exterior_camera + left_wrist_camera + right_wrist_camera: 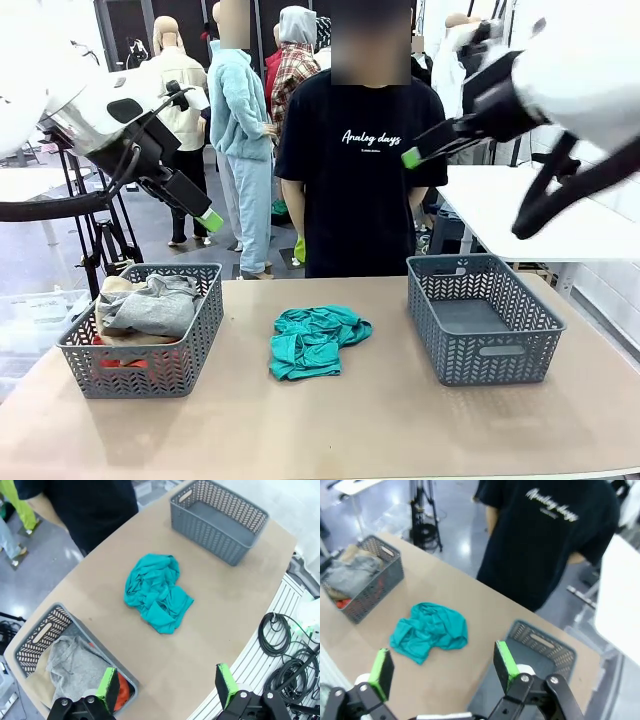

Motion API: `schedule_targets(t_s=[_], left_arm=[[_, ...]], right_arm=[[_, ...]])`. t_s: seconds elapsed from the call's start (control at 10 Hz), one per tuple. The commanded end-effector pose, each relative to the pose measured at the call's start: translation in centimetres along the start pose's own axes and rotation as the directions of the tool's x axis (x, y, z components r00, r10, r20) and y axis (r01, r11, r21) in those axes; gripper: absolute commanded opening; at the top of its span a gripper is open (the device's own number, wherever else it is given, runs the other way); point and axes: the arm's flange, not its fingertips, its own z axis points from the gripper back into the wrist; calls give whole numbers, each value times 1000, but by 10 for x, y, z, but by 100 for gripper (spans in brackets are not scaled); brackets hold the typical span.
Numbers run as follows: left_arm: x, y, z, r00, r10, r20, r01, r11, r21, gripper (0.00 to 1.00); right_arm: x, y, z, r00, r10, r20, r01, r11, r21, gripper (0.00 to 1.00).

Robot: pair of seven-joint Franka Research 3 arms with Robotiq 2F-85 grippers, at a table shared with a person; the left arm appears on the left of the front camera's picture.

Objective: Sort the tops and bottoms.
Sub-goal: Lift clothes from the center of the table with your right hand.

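- Teal top [316, 340] lies crumpled mid-desk [380, 420], between two grey baskets, bare desk all round it.
- Left basket [140, 362] holds the grey top [155, 305]; right basket [482, 318] stands apart.
- Left claw [167, 687] and right claw [440, 667] hang released, high above.

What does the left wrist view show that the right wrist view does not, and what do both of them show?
Left wrist view alone: coiled black cables beside the table edge, and the left gripper, open. Right wrist view alone: the "Analog days" print on the person's black T-shirt, and the right gripper, open. Both share the crumpled teal T-shirt on the table between the baskets, the left basket with the grey T-shirt on top, and the unfilled right basket.
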Motion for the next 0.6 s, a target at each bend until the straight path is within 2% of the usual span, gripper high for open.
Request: schedule_targets(t_s=[0.0,0.3,0.4,0.5], left_arm=[[0,1,1,1000,7,3,-7,1000,0,100],[0,1,1,1000,7,3,-7,1000,0,100],[0,1,1,1000,7,3,-7,1000,0,100],[0,1,1,1000,7,3,-7,1000,0,100]], right_arm=[[31,-24,-34,999,31,-45,-26,995,101,100],[38,-18,-109,978,43,-202,0,978,210,100],[31,-14,-75,994,34,-102,-23,994,109,100],[31,-14,-75,994,34,-102,-23,994,109,100]])
